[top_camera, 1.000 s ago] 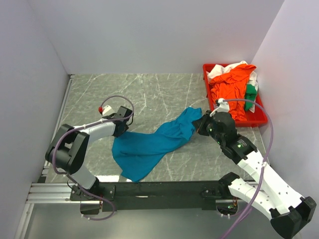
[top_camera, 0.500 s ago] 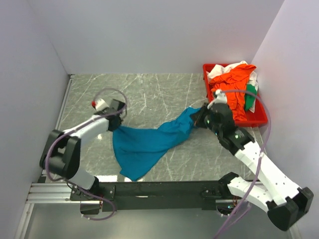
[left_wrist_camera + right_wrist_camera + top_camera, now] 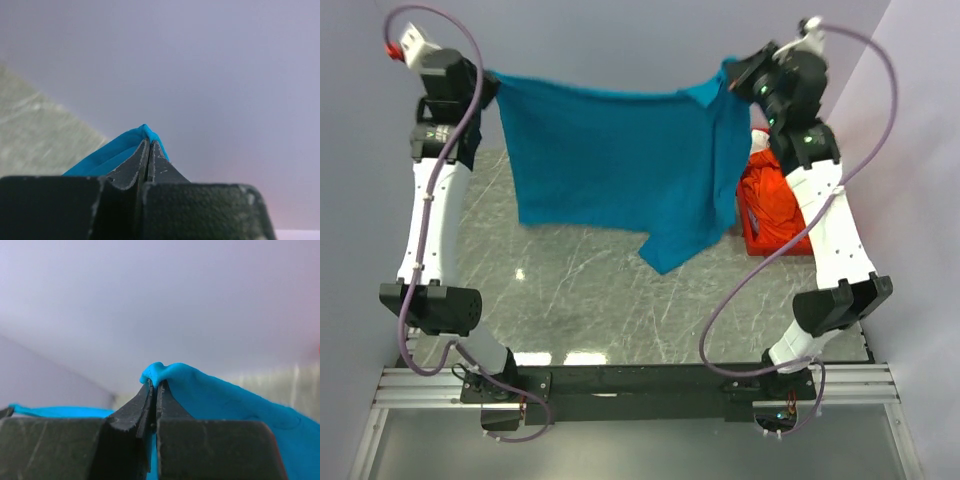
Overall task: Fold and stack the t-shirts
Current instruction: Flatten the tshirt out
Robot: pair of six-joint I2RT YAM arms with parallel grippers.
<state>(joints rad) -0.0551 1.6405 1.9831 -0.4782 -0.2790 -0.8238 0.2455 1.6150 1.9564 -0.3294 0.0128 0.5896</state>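
Holding teal-blue t-shirt (image 3: 610,160) aloft over the table (image 3: 580,290), stretched between left gripper (image 3: 149,146) and right gripper (image 3: 155,385), both clenched on its top edge (one corner drooping), likely to spread it flat

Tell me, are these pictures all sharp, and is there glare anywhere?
Top view: sharp except for the motion-blurred grippers and upper arms, with small glare spots on the glossy table below the teal t-shirt. Left wrist view: left gripper crisp, table behind it soft. Right wrist view: right gripper crisp, background hazy.

orange t-shirt (image 3: 772,200) half hidden behind right arm (image 3: 825,215) and teal t-shirt (image 3: 610,150), far counter (image 3: 600,290) screened by same cloth, pile contents unreadable
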